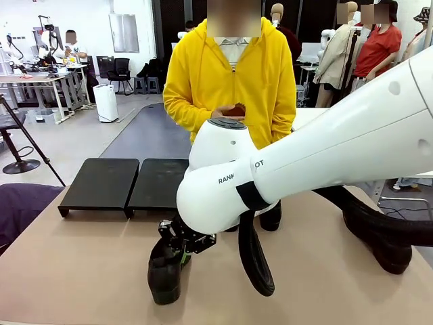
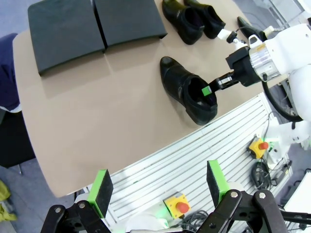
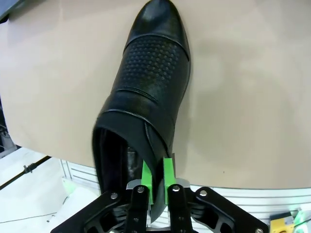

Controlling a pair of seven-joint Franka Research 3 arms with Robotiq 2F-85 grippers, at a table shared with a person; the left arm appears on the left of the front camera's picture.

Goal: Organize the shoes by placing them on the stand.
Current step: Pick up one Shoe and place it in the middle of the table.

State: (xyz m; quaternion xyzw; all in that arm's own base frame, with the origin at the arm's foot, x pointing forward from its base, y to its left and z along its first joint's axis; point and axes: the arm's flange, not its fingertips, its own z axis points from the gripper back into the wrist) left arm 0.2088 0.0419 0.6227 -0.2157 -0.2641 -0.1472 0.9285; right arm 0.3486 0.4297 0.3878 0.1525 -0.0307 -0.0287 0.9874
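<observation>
— How many shoes (image 2: pixel 187 22) are on the stand (image 1: pixel 125 183)?
— 0 of 4; it is bare, at the table's (image 1: pixel 81 271) far left corner. My right gripper (image 3: pixel 156 180) pinches the collar of 1 pointed shoe (image 3: pixel 150 82) by the near edge; my left gripper (image 2: pixel 158 182) hangs wide, empty.
— So all 4 remain?
— Yes.

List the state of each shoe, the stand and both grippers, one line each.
dress shoe: just above the table, collar gripped.
right gripper: shut on the dress shoe.
left gripper: open, holding nothing.
two loafers: upright, side by side on the table.
second dress shoe: on the table.
stand: no shoes on it.
</observation>
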